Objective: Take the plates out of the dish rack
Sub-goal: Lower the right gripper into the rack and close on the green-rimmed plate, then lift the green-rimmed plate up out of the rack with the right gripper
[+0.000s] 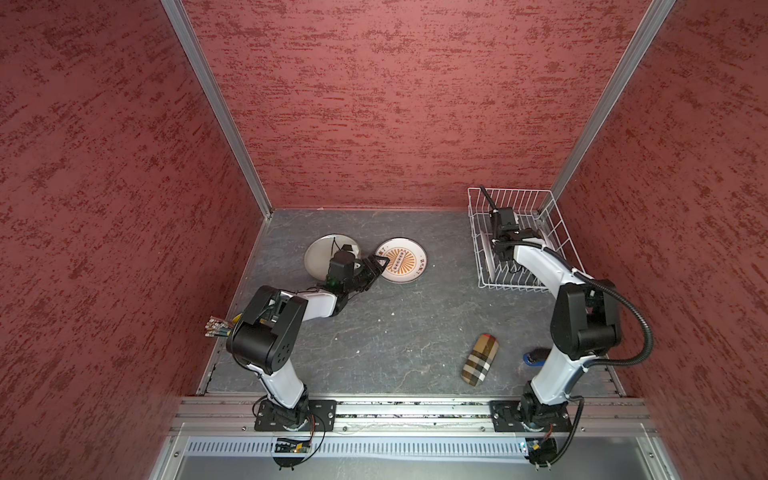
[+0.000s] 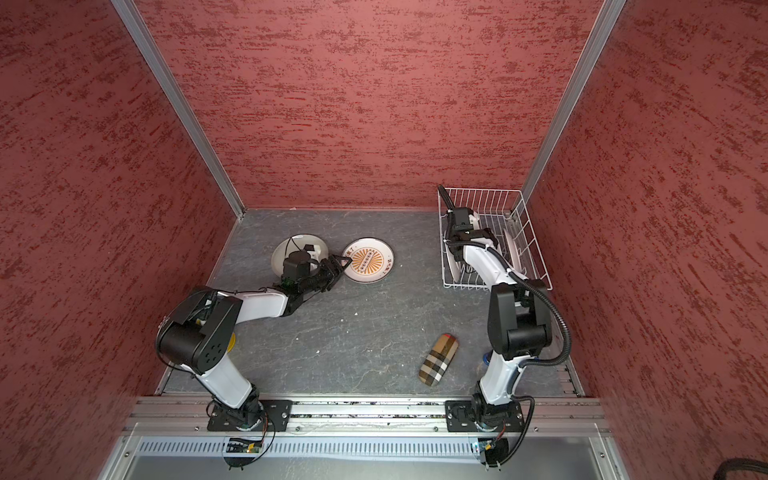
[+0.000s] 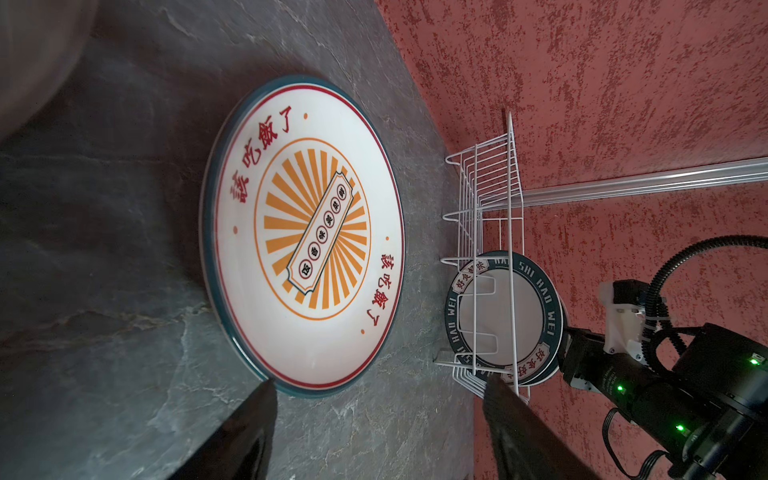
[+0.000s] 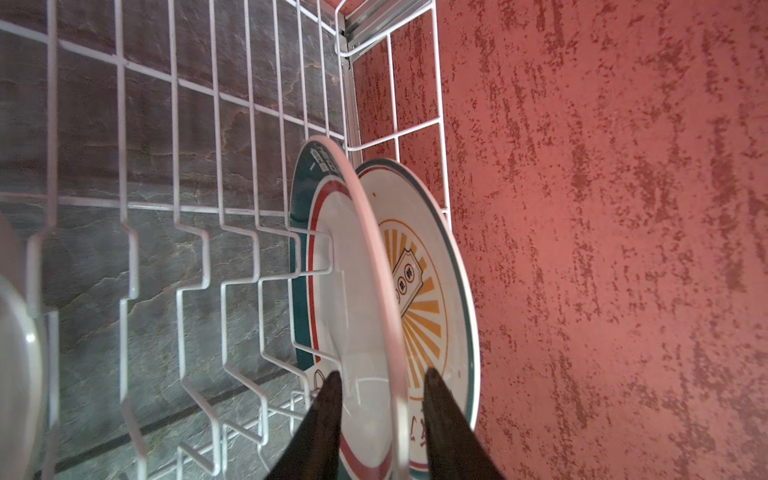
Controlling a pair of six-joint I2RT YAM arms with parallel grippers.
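**A:** From above, where do the plates lie?

**B:** In both top views the sunburst plate (image 1: 401, 261) lies flat and face up on the table (image 1: 415, 324), left of middle. Its centre strip runs roughly front to back. The grey plate (image 1: 318, 253) lies flat just left of it, partly hidden by the left arm (image 1: 340, 268). The left pincer (image 1: 380, 262) points right, with its tips at the sunburst plate's left rim.

**A:** And the rack?

**B:** The rack (image 1: 511, 191) sits in the back right corner, and the right arm (image 1: 536, 262) reaches down into it.

**A:** What does the left wrist show?

**B:** The left pincer is spread wide and holds nothing. The sunburst plate lies just ahead of its tips. Beyond it, the lettered plate (image 3: 505, 316) stands on edge in the rack, its face toward this arm.

**A:** And the right wrist?

**B:** The lettered plate stands on edge, its rim running away from the camera. A second sunburst plate (image 4: 419, 266) stands upright just behind it, nearer the wall. The right pincer (image 4: 382, 374) straddles the lettered plate's rim, one finger on each side. It is not clamped: a gap shows between the rim and the finger on the sunburst side.
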